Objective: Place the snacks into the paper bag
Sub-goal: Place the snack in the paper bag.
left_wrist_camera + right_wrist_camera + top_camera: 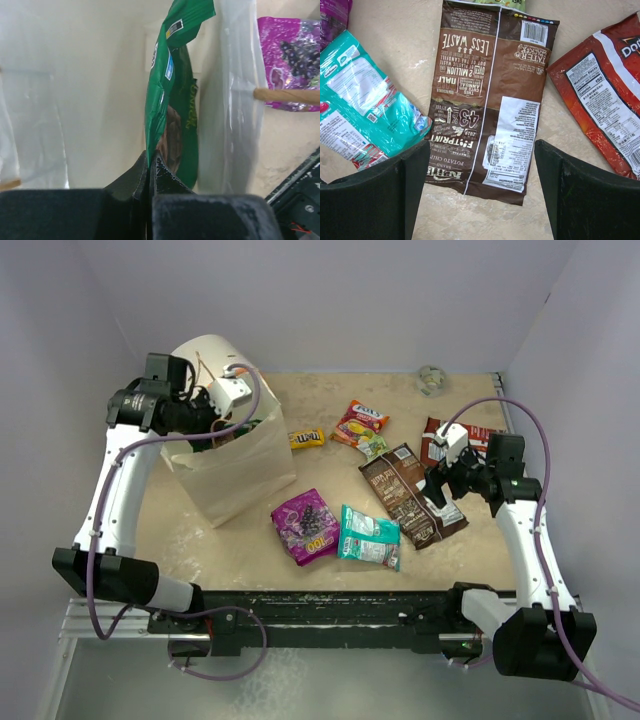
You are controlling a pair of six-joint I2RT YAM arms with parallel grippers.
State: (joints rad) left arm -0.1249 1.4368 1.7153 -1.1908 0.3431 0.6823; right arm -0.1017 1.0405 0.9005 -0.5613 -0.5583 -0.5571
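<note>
The beige paper bag [240,475] stands open at the left. My left gripper [226,427] is at its mouth, shut on a green packet [170,100] that hangs down inside the bag [75,100]; in the left wrist view the gripper [150,161] pinches the packet's edge. My right gripper [440,483] is open and empty well above the dark brown packet [412,495], whose near end lies between the jaws [481,150] in the right wrist view [490,95]. On the table lie the purple packet [305,525], teal packet [370,537], red packet [440,435], orange-red packet [360,422], tiny green packet [374,446] and yellow candy bag [306,439].
A white-and-orange cylinder [205,352] stands behind the bag. A small grey-green ball [432,380] lies at the back right. White walls close in the table on three sides. The bag's string handle [285,95] crosses in front of the purple packet [290,55].
</note>
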